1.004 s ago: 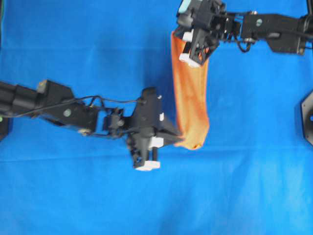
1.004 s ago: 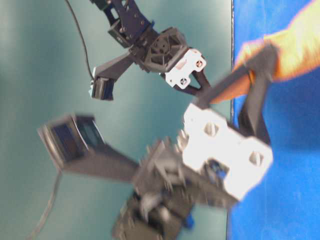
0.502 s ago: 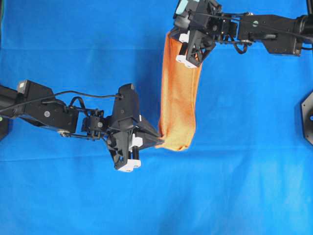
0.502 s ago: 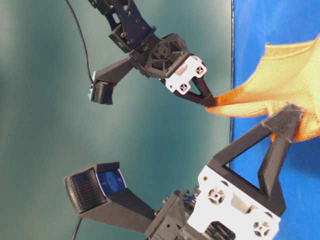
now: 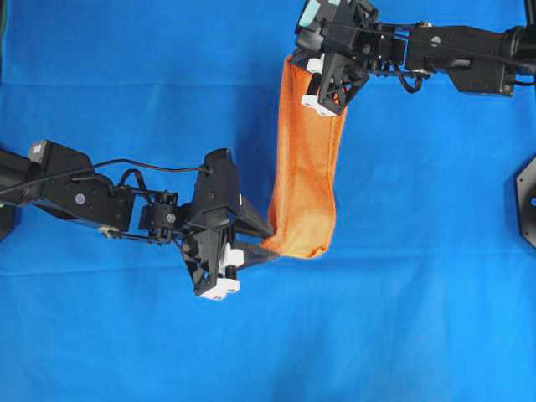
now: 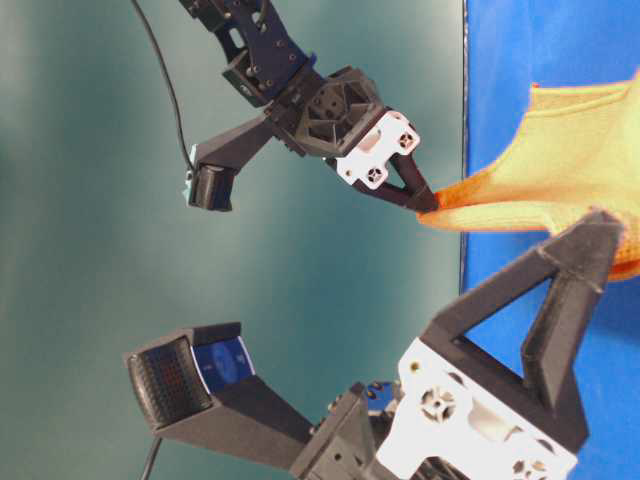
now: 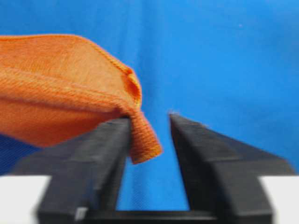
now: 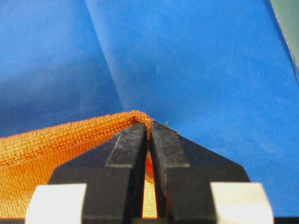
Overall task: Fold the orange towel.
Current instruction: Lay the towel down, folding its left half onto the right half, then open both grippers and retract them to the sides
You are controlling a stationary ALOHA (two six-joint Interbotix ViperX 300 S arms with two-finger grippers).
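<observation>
Orange towel (image 5: 306, 167), corner between parted pincer (image 7: 148, 135)

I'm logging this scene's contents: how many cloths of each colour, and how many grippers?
Orange towel: 1
Blue cloth: 1
Grippers: 2, the left gripper and the right gripper
Total: 4

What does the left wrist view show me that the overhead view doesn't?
Left wrist only: the left gripper stands open, a hemmed corner of the orange towel drooping between its fingers. Overhead only: the whole towel as a long strip, its far end under the right gripper, and both arms. Both: the towel's near corner at the left gripper, over the blue cloth.
</observation>
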